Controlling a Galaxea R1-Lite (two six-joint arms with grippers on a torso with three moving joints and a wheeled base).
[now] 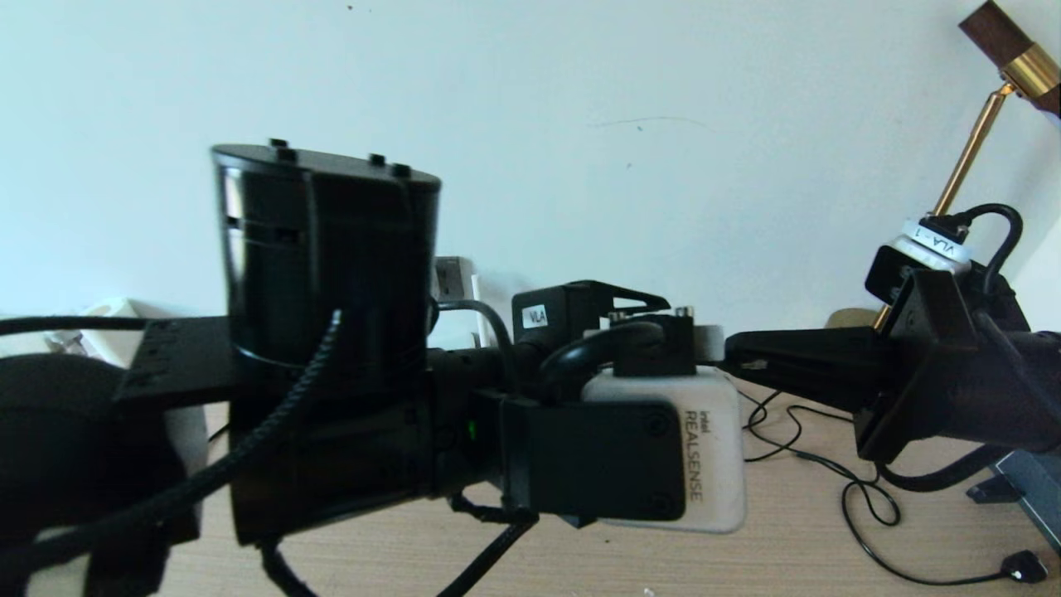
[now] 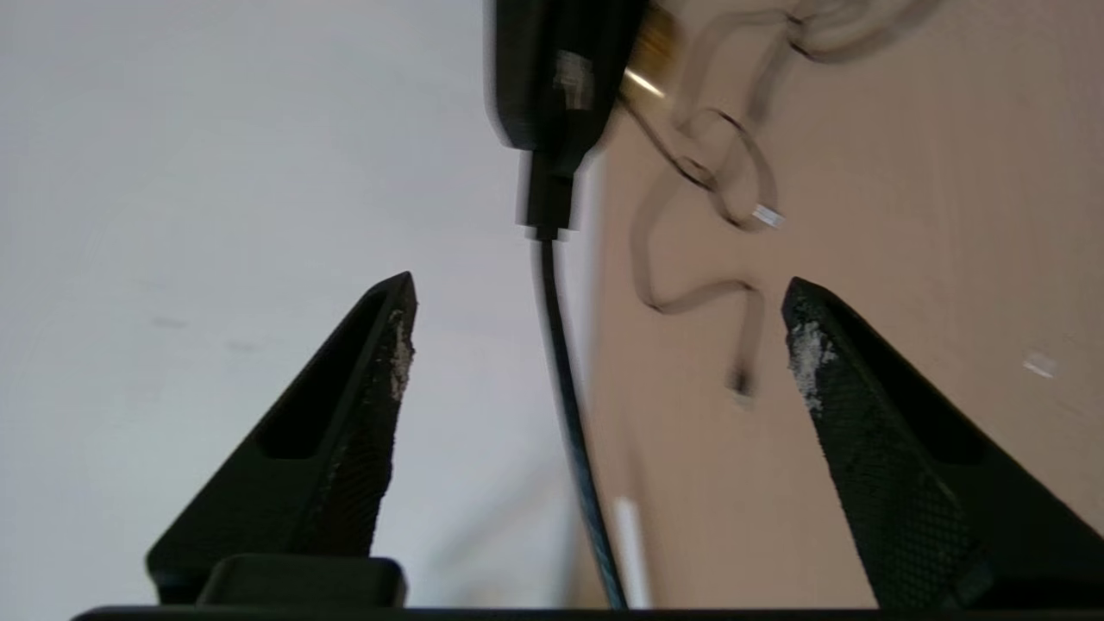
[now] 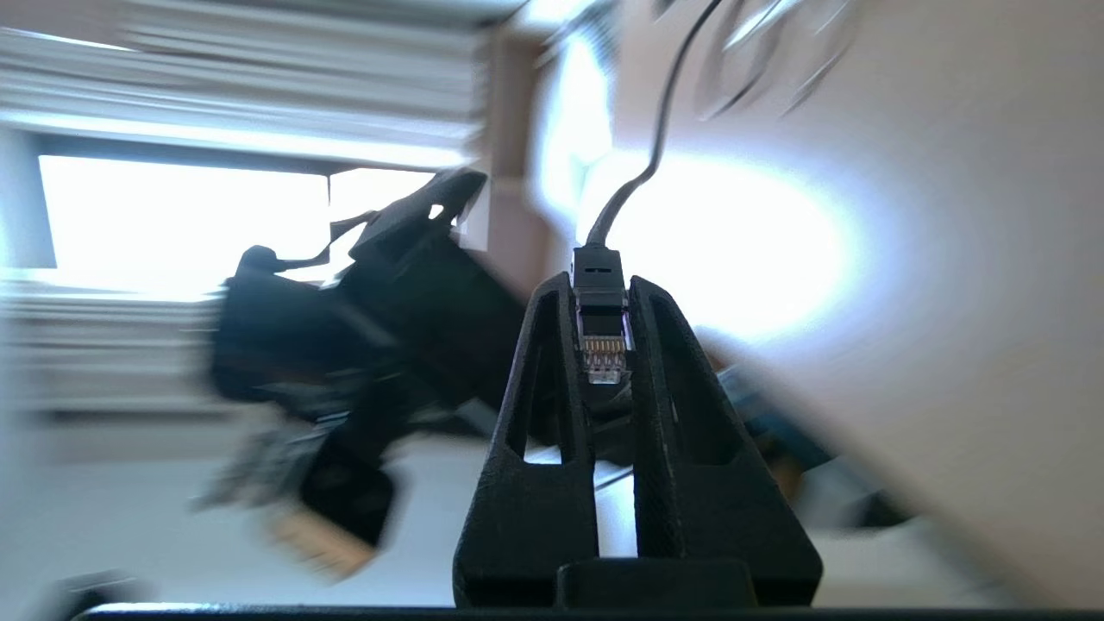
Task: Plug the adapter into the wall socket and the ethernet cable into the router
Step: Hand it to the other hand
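Observation:
My right gripper (image 3: 601,280) is shut on the ethernet cable's clear clip plug (image 3: 601,345), and the black boot sticks out past the fingertips. In the head view the right gripper (image 1: 738,355) points left above the table. In the left wrist view the ethernet cable (image 2: 561,388) hangs down from it. My left gripper (image 2: 599,289) stands open with the ethernet cable loose between its fingers, and it faces the right gripper. A grey wall socket (image 1: 452,278) shows partly behind my left arm (image 1: 331,332). The adapter and the router are out of view.
Thin black cables (image 1: 862,497) loop over the wooden table (image 1: 787,547), one ending in a small black plug (image 1: 1024,568). A brass lamp stem (image 1: 970,149) rises at the right by the wall. My left arm blocks most of the head view.

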